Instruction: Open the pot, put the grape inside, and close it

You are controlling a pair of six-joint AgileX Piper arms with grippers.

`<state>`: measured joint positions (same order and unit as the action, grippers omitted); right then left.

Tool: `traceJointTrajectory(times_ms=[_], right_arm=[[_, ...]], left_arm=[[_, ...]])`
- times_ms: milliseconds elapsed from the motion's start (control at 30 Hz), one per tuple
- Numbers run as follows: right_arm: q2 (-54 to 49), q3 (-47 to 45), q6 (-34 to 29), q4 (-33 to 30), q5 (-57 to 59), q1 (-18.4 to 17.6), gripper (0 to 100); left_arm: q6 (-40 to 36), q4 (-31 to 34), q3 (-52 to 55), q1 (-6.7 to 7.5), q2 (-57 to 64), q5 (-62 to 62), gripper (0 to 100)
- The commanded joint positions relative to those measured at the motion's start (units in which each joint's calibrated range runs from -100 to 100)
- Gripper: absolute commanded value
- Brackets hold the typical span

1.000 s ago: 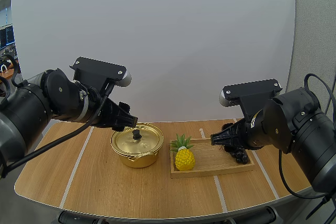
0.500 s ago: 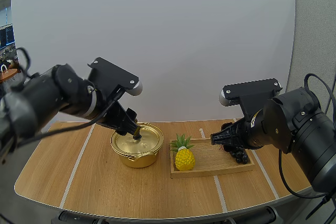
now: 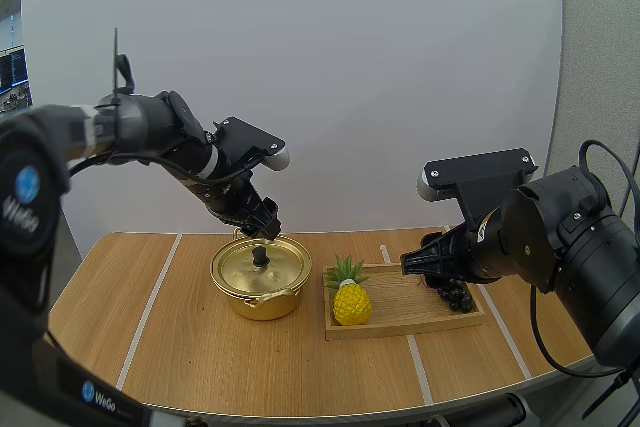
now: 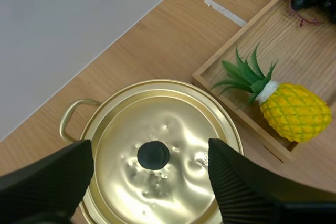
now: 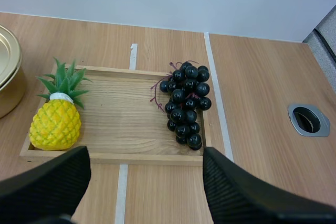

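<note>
The gold pot (image 3: 262, 277) sits on the wooden bench (image 3: 200, 347), lid (image 4: 173, 129) on. The grapes (image 5: 185, 103) lie in the tray (image 5: 121, 114) at its 3 o'clock, half hidden behind the right arm (image 3: 560, 247) in the high view. The left fingers (image 4: 47, 182) stand wide apart over the lid's knob (image 4: 153, 155), empty. The right fingers (image 5: 47, 182) stand wide over the tray, empty.

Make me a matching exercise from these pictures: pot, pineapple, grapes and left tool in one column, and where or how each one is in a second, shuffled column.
1. pot
2. pineapple
3. grapes
4. left tool

A. in the wooden tray, at the end away from the pot
B. open, over the black knob
C. on the table, gold lid on
D. in the tray, at the end beside the pot

Pairs: 1-C, 2-D, 3-A, 4-B.
</note>
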<state>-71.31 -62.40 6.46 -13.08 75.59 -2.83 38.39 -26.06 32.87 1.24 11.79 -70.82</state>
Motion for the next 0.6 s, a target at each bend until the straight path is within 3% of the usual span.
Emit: traceJointTrajectory(times_ms=[0,567], right_arm=[[0.05,0.46,0.28,-0.54,-1.25,0.23,100],[0.05,0.46,0.28,-0.54,-1.06,0.23,100]], left_arm=[[0.48,-1.30,-3.07,0.15,-4.04,-3.49,100],[0.48,-0.19,-4.57,0.15,-12.01,-3.31,100]])
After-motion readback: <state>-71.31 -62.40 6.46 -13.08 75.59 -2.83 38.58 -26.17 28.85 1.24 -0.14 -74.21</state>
